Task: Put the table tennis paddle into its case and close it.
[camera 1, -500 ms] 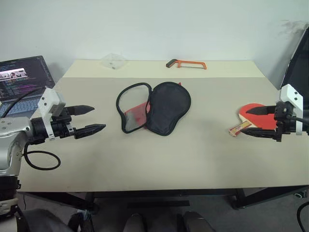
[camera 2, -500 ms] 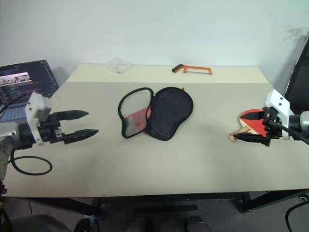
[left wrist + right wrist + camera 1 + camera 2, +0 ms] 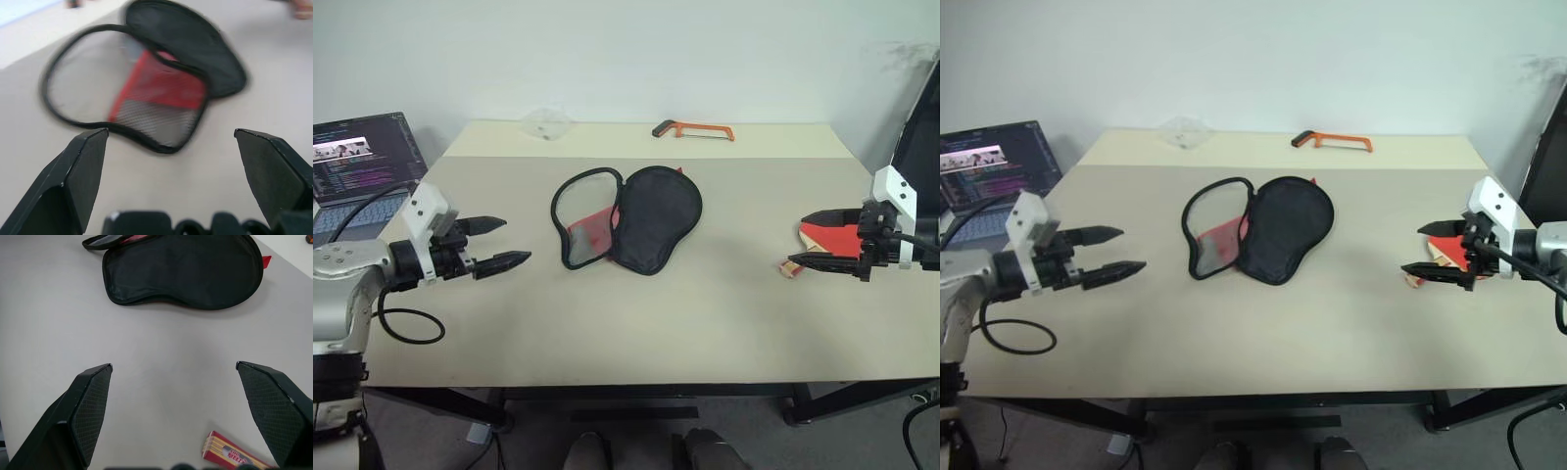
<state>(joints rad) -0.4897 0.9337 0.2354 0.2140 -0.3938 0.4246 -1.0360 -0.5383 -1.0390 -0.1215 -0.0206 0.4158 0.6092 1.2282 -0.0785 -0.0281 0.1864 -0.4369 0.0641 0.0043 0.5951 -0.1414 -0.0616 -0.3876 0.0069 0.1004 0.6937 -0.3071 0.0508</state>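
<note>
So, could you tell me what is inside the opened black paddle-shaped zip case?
The black zip case lies unzipped and spread flat on the beige table. Its clear window half with red band and mesh holds nothing. The black fabric half hides whatever is under it.

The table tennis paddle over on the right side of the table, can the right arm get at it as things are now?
Probably yes. The right gripper hangs open just over the table tennis paddle, its fingers either side of the red face, with nothing lying between them. The case sits well away at mid-table.
</note>
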